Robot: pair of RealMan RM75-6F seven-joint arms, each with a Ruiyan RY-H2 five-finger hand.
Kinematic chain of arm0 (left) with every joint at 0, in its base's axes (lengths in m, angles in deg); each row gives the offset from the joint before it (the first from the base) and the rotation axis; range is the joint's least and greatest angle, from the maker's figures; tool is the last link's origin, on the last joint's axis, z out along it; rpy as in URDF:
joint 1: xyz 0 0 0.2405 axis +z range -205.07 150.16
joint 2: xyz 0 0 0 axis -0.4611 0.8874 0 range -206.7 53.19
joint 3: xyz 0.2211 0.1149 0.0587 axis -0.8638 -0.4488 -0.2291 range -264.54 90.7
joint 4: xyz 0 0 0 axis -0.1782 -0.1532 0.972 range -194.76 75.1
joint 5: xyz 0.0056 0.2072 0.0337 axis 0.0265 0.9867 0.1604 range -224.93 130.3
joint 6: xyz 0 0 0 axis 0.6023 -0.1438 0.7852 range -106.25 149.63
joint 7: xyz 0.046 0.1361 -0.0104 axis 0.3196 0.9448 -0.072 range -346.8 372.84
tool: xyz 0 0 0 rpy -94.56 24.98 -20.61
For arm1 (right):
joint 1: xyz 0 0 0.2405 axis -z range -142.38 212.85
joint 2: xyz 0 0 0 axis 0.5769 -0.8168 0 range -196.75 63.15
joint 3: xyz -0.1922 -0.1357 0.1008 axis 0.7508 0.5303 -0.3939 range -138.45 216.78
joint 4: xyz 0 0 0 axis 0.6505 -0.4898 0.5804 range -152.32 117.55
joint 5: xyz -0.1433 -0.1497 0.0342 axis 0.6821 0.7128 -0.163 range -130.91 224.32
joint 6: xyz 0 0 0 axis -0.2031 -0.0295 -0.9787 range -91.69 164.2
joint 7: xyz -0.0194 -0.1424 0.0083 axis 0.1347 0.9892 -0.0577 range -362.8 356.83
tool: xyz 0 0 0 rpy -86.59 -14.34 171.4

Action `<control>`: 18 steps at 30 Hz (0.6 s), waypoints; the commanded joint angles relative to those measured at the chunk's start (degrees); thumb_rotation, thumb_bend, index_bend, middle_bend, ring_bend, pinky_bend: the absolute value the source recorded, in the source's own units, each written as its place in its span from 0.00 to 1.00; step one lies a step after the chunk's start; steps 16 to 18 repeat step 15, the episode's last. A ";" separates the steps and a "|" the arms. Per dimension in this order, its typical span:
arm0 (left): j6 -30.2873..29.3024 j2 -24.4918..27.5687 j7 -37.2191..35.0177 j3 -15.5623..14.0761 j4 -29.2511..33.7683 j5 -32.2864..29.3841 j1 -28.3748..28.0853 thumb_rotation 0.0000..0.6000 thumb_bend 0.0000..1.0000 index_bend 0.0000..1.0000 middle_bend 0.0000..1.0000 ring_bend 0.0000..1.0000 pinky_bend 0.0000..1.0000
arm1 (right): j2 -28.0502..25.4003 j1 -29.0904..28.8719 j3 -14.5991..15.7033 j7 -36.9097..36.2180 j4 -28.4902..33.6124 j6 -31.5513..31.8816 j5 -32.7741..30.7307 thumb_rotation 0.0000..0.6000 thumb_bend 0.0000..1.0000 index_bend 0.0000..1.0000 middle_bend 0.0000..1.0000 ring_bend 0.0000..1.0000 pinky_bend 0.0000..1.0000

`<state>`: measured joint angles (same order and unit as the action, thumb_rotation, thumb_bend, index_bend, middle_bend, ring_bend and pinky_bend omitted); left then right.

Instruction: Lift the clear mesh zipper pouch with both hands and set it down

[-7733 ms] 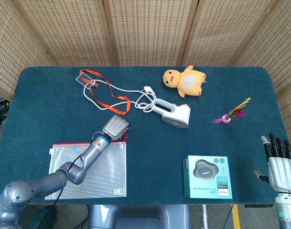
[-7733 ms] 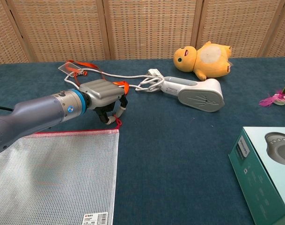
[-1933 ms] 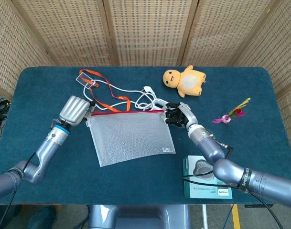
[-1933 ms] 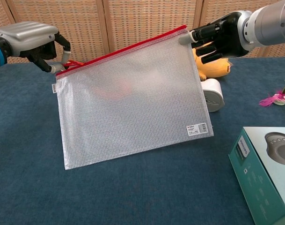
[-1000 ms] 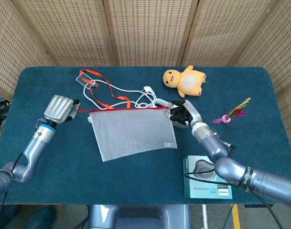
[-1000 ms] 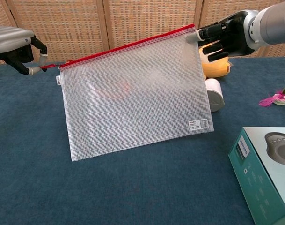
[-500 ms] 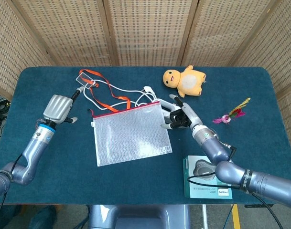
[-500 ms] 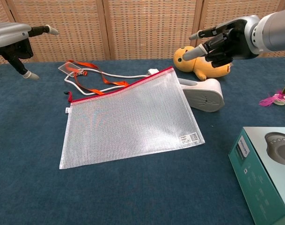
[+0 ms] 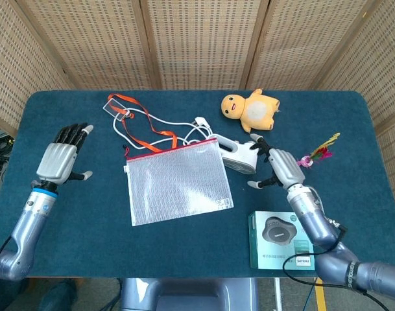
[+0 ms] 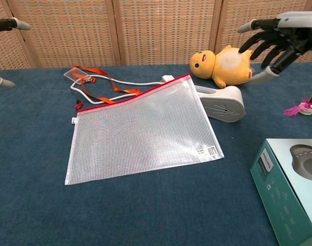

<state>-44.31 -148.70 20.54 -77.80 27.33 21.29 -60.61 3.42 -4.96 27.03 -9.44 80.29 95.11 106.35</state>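
Head view: the pouch [image 9: 176,181] lay flat mid-worktop, its far right corner propped on the white appliance [image 9: 238,155]. I had released it moments before; my left hand [image 9: 59,160] and right hand [image 9: 279,167] hovered with fingers spread, holding nothing. I judged the task complete.

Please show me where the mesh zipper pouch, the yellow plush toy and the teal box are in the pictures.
mesh zipper pouch [image 9: 176,183], head view, on the middle of its clear mesh face.
yellow plush toy [image 10: 223,65], chest view, on its pale belly.
teal box [image 9: 281,240], head view, on its top face.
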 commanded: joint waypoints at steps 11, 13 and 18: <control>-24.21 0.37 0.96 -8.51 8.15 7.24 18.77 1.00 0.00 0.00 0.00 0.00 0.00 | -1.43 21.35 15.43 12.78 -9.96 32.72 28.59 1.00 0.00 0.04 0.00 0.00 0.00; -25.19 0.62 0.67 -9.47 8.28 8.77 19.92 1.00 0.00 0.00 0.00 0.00 0.00 | -1.75 22.90 16.00 12.48 -9.97 33.72 28.90 1.00 0.00 0.04 0.00 0.00 0.00; -26.44 0.76 0.68 -10.19 8.48 10.30 21.13 1.00 0.00 0.00 0.00 0.00 0.00 | -1.88 24.54 16.47 12.37 -10.23 34.89 29.35 1.00 0.00 0.04 0.00 0.00 0.00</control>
